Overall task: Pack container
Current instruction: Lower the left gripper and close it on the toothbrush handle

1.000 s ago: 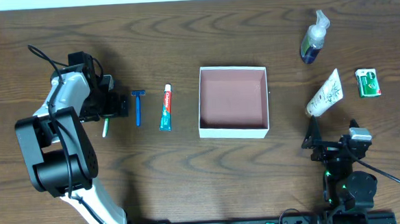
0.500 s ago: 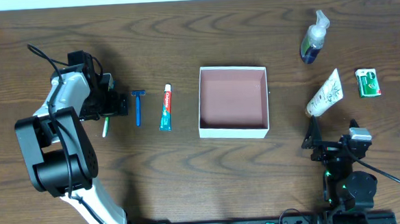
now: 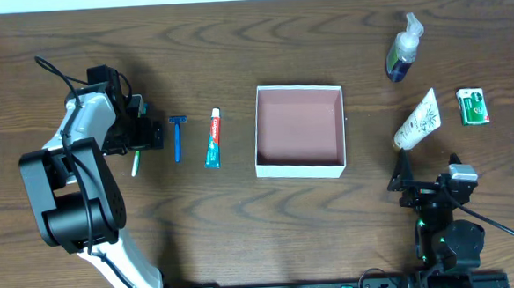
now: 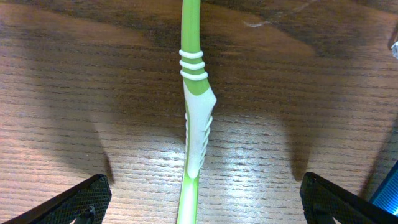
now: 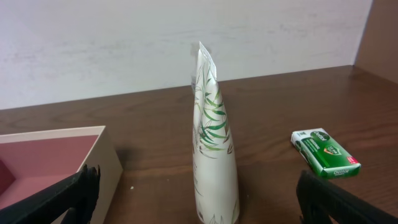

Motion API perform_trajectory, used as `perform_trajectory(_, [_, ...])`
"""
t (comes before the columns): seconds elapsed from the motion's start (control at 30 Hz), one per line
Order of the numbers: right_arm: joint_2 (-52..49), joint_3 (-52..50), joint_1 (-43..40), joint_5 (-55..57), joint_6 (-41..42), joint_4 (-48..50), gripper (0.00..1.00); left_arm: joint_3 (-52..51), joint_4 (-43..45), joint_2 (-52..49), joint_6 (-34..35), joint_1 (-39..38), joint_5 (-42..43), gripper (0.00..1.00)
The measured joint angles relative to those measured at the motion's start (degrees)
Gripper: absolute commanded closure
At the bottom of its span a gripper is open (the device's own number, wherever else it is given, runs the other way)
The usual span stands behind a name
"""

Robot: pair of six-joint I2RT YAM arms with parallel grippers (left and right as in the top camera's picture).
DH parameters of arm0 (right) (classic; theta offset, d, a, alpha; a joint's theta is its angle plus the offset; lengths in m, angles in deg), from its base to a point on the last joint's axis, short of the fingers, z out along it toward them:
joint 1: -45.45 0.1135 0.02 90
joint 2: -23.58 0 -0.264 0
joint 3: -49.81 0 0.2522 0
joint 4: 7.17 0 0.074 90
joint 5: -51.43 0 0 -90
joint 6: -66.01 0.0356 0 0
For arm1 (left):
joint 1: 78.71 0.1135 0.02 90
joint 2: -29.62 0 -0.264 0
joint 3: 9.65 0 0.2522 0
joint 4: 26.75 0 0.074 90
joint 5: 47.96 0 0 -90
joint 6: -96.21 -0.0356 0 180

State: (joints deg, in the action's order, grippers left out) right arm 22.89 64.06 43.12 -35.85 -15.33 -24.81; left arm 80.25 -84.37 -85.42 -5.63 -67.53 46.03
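Note:
The container (image 3: 300,164) is a square white-walled box with a pink-brown inside, at the table's middle; its corner shows in the right wrist view (image 5: 102,155). A green and white toothbrush (image 4: 196,124) lies on the table between the wide-open fingers of my left gripper (image 4: 202,199), which is low over it; from overhead only its lower end (image 3: 135,163) shows by the left gripper (image 3: 142,134). A blue razor (image 3: 177,138) and a toothpaste tube (image 3: 213,138) lie right of it. My right gripper (image 3: 402,179) is open and empty, just short of a white leaf-print tube (image 5: 214,143).
A pump bottle (image 3: 403,50) stands at the far right back. The leaf-print tube (image 3: 416,120) and a small green box (image 3: 473,106) lie right of the container; the box also shows in the right wrist view (image 5: 325,152). A white wall stands behind the table.

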Motion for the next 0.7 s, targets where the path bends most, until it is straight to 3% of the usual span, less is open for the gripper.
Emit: perform_trajectory(0.7, [0.0,0.0,0.0,0.0,0.0,0.0,0.01,-1.2,0.8,0.1,0.0,0.0,-0.1,0.02])
